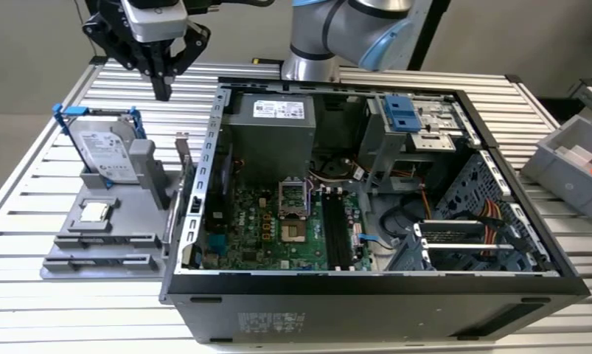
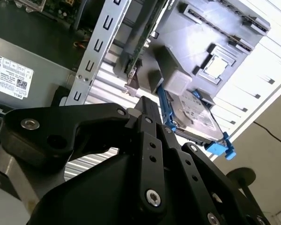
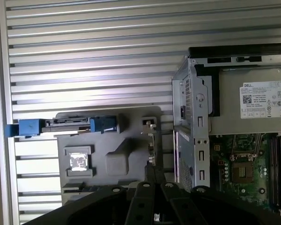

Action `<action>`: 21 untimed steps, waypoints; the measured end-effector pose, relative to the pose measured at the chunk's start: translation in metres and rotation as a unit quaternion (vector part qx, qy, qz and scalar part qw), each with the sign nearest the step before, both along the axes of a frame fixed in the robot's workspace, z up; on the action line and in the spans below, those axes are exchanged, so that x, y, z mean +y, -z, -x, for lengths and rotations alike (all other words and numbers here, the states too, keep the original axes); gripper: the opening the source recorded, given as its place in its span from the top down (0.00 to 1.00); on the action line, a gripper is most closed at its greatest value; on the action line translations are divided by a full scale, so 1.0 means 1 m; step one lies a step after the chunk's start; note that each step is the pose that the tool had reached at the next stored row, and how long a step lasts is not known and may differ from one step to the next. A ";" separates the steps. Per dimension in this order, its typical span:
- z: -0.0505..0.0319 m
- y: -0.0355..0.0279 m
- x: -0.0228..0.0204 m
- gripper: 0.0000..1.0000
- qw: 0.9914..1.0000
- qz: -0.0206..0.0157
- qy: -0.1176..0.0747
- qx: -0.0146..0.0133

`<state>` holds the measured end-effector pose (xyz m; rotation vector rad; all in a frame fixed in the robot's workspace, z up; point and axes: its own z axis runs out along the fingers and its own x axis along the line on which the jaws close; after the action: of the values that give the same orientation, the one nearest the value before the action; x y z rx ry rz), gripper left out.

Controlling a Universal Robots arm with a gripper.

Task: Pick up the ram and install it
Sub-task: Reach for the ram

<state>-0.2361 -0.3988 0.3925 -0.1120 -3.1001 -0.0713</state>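
Note:
The ram (image 1: 186,175) sits in the long low slots of the grey holder (image 1: 99,243), at the exterior view's front. In both wrist views the ram (image 3: 151,145) (image 2: 139,56) appears at the holder's far end from the hard drive. My gripper (image 1: 162,93) hangs above the table behind the holder, fingers pointing down and shut with nothing between them. It is well above the ram and behind it, somewhat toward the exterior view's right. In both wrist views the gripper (image 2: 148,107) (image 3: 152,174) has its fingers pressed together. The long black memory slots (image 1: 333,230) lie on the motherboard.
The holder also carries a silver hard drive in a blue frame (image 1: 107,151) and a small square chip (image 1: 96,212). The case's metal side wall (image 1: 209,147) rises close to the holder. A grey bin (image 1: 576,166) sits at the exterior view's right, on the slatted table (image 1: 40,317).

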 end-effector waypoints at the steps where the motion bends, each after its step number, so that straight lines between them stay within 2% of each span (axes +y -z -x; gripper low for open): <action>1: 0.0005 0.0000 0.0000 1.00 1.000 0.000 0.000 0.000; 6: 0.0056 -0.0001 0.0000 1.00 1.000 0.000 0.000 0.000; 11: 0.0151 0.0000 0.0002 1.00 1.000 0.000 -0.002 0.000; 15: 0.0182 -0.0001 0.0002 1.00 1.000 0.000 -0.003 0.000; 16: 0.0188 0.0000 0.0002 1.00 1.000 0.000 -0.003 -0.001; 19: 0.0210 0.0000 0.0003 1.00 1.000 0.000 -0.003 -0.009; 21: 0.0221 -0.0001 0.0003 1.00 1.000 0.000 -0.003 -0.011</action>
<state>-0.2582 -0.3985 0.3925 -0.1017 -3.1215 -0.0725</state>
